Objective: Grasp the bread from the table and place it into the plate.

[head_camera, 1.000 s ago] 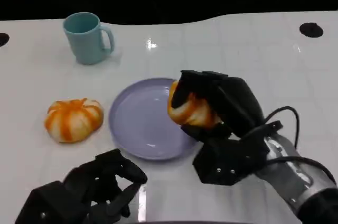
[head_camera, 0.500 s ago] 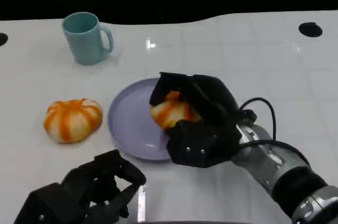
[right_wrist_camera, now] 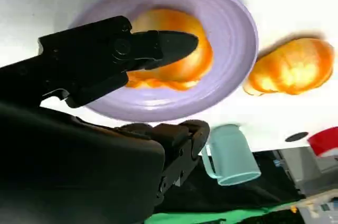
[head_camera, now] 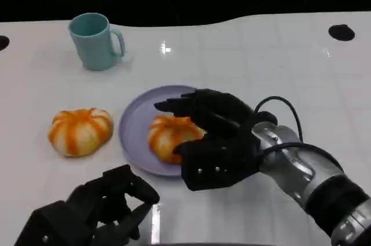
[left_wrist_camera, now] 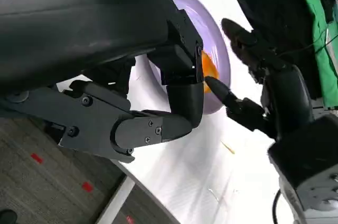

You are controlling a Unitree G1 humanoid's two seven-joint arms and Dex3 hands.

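Head view: the bread (head_camera: 166, 136) lies in the purple plate (head_camera: 134, 127), right hand (head_camera: 214, 138) at its 3 o'clock, fingers spread around it. Left hand (head_camera: 93, 211) hovers above the counter (head_camera: 261, 60) at 7 o'clock, fingers curled, holding nothing.

Right wrist view: fingers (right_wrist_camera: 158, 47) apart over the bread (right_wrist_camera: 179, 68).
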